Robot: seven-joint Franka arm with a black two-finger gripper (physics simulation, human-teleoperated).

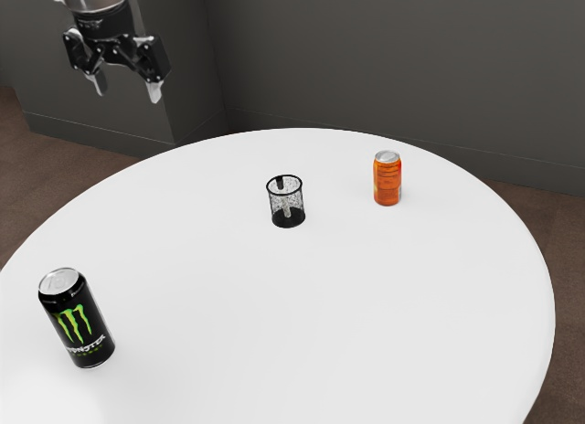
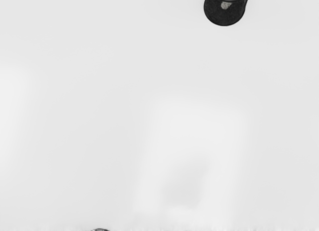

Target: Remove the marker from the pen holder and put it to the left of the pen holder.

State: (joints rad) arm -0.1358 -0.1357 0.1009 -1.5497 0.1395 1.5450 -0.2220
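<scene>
Black mesh pen holder [image 1: 289, 220], marker [image 1: 286, 207] inside — my gripper [image 1: 127, 86] gapes wide at its ten o'clock, exterior view.

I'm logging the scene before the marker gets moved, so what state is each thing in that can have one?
Gripper: open, nothing between its fingers.
Marker: inside the pen holder, leaning.
Pen holder: upright on the table, with the marker in it.
Black can: standing upright; opened or sealed, I cannot tell.
Orange can: standing upright; opened or sealed, I cannot tell.
</scene>
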